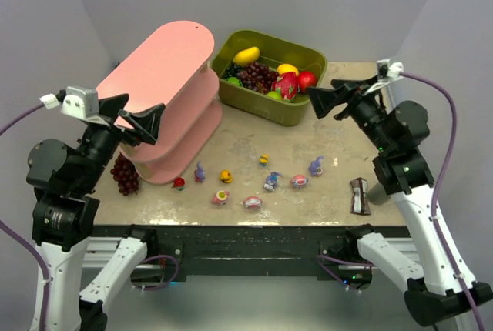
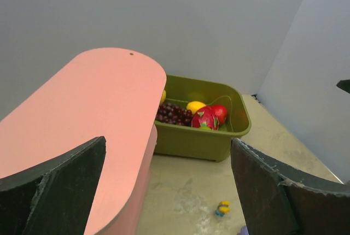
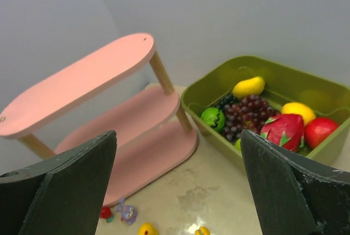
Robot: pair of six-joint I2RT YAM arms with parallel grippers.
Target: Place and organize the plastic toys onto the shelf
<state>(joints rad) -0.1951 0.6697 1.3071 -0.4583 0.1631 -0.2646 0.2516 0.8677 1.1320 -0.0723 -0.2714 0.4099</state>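
**Plastic toys loose beside the shelf, both claws empty.**
We judge the toys light, hard and slick, apt to skid; we would pinch each low across its body. They lie in a loose row off the shelf's near foot, well below the left claw, raised at the shelf's near end, and the right claw, well right of the shelf; both stand with fingers spread.
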